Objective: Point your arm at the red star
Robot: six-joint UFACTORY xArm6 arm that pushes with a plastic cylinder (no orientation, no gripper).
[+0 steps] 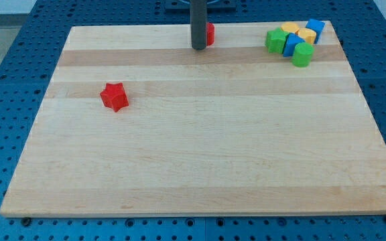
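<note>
Sweeping left toward the red star (114,96), your tip (198,47), a bare rod holding nothing, would leave the red block (210,33) behind on the counter (206,147).

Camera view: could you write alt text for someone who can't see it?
A red star lies alone at the view's left on a wooden board. My tip rests near the top edge, just left of a red block, and a cluster of green, blue and yellow blocks fills the top right corner.
</note>
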